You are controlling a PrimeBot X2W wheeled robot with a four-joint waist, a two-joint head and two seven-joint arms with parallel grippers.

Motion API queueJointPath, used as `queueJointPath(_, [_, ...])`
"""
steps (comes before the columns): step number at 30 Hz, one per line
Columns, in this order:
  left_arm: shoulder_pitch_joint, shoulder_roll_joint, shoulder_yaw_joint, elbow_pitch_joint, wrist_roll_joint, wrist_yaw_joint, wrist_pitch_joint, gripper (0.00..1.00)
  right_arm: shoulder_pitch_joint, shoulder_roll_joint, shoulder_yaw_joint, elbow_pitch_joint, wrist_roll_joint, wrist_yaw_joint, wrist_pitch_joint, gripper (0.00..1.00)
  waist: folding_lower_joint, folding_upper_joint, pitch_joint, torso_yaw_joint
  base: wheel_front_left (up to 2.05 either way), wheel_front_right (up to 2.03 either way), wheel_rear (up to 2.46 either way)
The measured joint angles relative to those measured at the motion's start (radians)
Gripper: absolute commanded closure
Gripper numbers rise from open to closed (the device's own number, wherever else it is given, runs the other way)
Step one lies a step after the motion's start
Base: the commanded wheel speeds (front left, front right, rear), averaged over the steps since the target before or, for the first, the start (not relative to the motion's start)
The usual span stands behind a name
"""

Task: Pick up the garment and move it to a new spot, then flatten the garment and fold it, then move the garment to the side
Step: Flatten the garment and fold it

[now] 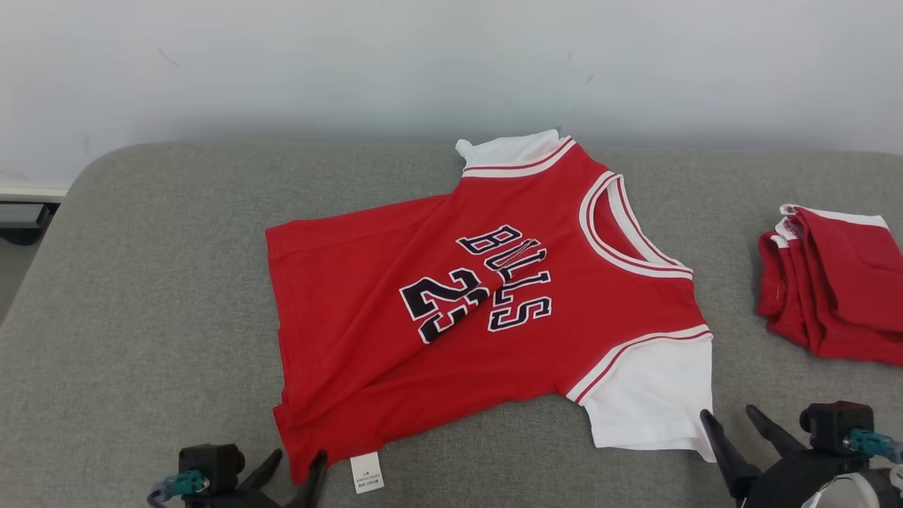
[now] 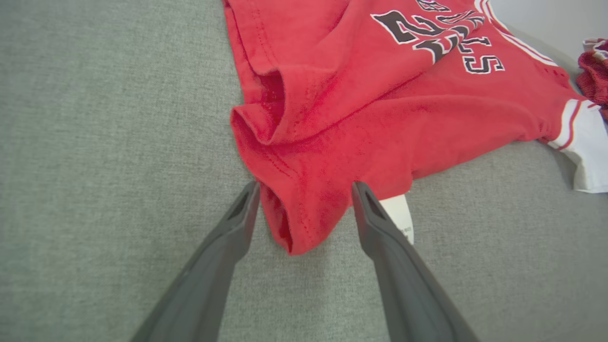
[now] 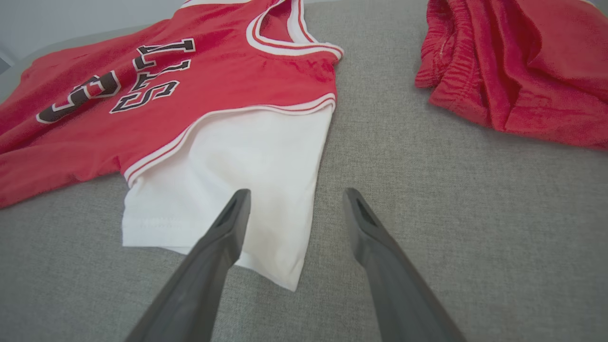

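Note:
The garment (image 1: 487,296) is a red jersey with white sleeves and dark lettering, spread on the grey cushioned surface (image 1: 141,282) with its hem to the left and its neck to the right. At the bottom left my left gripper (image 1: 295,466) stands open, its fingers on either side of the hem's rumpled near corner (image 2: 304,213). Neither finger closes on the cloth. My right gripper (image 1: 726,418) is open at the bottom right, over the corner of the near white sleeve (image 3: 228,171); one finger lies above the sleeve, the other above bare cushion.
A second red garment (image 1: 832,282) lies bunched at the right edge of the surface, close to the jersey's neck. A white care label (image 1: 367,471) sticks out under the hem. A pale wall rises behind the cushion; its left end drops to the floor.

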Motion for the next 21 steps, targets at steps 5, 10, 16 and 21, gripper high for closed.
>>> queueJointPath(5, [0.000,0.001,-0.010,0.012,0.008,0.027,0.044,0.00,-0.004,0.011,0.014,0.008,0.000,-0.010,0.037,0.00,0.0000,0.0000,0.011,-0.001,0.00,0.00,0.00])
queueJointPath(10, [0.000,-0.007,-0.006,0.016,-0.010,0.027,0.080,0.00,-0.023,0.013,0.026,0.030,-0.002,-0.021,0.081,0.00,0.0000,0.0000,0.015,0.000,0.00,0.00,0.00])
queueJointPath(16, [-0.003,-0.022,0.003,0.029,-0.032,0.026,0.114,0.00,-0.040,0.031,0.055,0.049,-0.016,-0.031,0.134,0.00,0.0000,0.0000,0.019,0.003,0.00,0.00,0.00])
queueJointPath(21, [-0.019,-0.039,0.008,0.050,-0.065,0.024,0.144,1.00,-0.058,0.047,0.075,0.063,-0.030,-0.034,0.168,1.00,0.0000,0.0000,0.023,0.008,0.00,0.00,0.00])
